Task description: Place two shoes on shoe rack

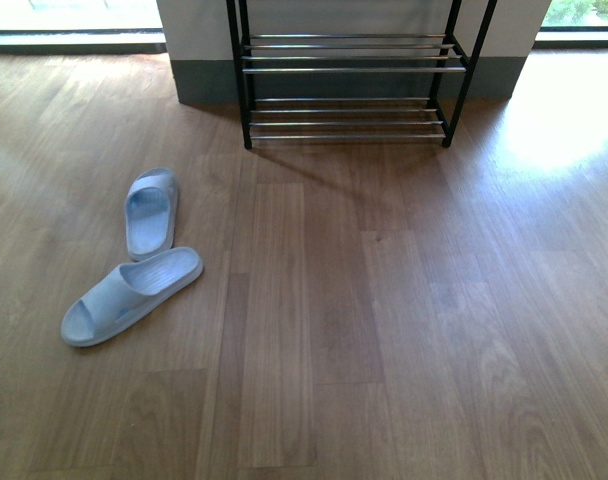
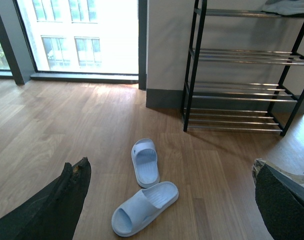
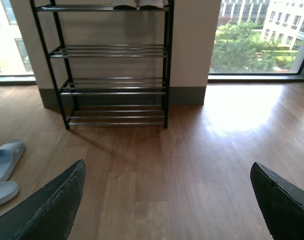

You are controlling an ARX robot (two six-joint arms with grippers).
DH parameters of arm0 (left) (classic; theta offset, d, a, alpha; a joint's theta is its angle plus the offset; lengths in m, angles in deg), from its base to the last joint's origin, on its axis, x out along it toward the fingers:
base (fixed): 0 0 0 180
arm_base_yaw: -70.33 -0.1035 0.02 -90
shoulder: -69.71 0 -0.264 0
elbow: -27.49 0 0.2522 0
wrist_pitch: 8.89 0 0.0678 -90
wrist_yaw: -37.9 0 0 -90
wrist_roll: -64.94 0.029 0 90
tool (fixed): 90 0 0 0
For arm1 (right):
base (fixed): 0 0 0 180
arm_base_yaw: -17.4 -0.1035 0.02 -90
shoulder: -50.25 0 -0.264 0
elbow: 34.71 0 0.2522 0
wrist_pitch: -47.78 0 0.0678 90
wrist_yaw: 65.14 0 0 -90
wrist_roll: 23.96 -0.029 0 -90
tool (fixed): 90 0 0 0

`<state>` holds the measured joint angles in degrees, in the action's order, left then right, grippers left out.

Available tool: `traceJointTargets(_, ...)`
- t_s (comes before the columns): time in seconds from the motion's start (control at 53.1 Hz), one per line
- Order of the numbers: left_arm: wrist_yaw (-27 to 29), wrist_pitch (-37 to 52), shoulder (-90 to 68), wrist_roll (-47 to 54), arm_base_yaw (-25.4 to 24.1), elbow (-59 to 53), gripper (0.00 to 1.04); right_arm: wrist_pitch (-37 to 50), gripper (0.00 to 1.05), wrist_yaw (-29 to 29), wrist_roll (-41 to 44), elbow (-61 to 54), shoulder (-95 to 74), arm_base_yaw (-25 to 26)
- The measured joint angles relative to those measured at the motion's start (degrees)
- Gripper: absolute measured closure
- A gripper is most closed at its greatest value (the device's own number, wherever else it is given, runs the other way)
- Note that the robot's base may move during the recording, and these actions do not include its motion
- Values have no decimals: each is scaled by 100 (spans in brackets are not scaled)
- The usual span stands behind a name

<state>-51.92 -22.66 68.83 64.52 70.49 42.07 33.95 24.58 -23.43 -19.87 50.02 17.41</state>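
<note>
Wooden flooring is carrying both shoes [image 1: 132, 295] left of and well apart from the rack [image 1: 349, 68] — pale slides, probably light, soft and bendy, best pinched across the strap — while left gripper [image 2: 168, 167] and right gripper [image 3: 168, 167] are hanging spread, empty.

- This looks like a room in a home, most likely a flat in a city.
- A wood-plank floor [image 1: 384, 330] of warm brown boards covers the whole space.
- A shoe rack [image 1: 349, 68] with a black frame and chrome rods stands against a white wall [image 3: 192, 45] that has a grey skirting board [image 3: 187, 95].
- A pair of white-soled shoes [image 3: 139, 4] sits on the rack's top tier.
- A pale blue slide [image 1: 150, 212] and a second slide [image 1: 132, 295] lie loose on the boards, as house footwear does.
- Tall windows [image 2: 82, 35] reach down to the floor on both sides of the wall.
- Outside them are trees [image 3: 242, 47] and multi-storey buildings [image 3: 287, 20].
</note>
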Motion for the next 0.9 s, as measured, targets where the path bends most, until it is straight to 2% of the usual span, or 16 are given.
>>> traceJointTargets(0.903,-9,0,0,0,0,0,9,0,9,24,0,0,2,0)
